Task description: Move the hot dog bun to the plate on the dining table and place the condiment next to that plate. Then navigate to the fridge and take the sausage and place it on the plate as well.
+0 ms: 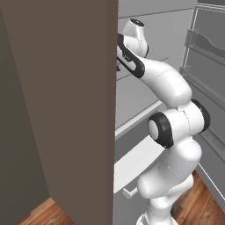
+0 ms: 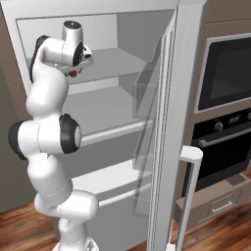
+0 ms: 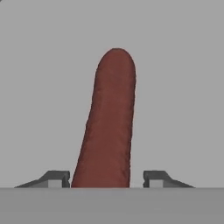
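Sausage (image 3: 109, 118) x1, btwn 2 fingertips (image 3: 56, 178), small gaps.

support: grey fridge shelf (image 3: 183, 65) | on it: dark red sausage (image 3: 109, 127), lying lengthwise away from camera

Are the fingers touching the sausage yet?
Cannot tell. In the hand view the sausage lies between the fingers; the left one meets its edge, but a slim gap remains beside the right one.

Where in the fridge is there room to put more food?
The middle shelf, under the gripper, looks bare up to the door. The top shelf is free beside the arm. It is tight only around the sausage.
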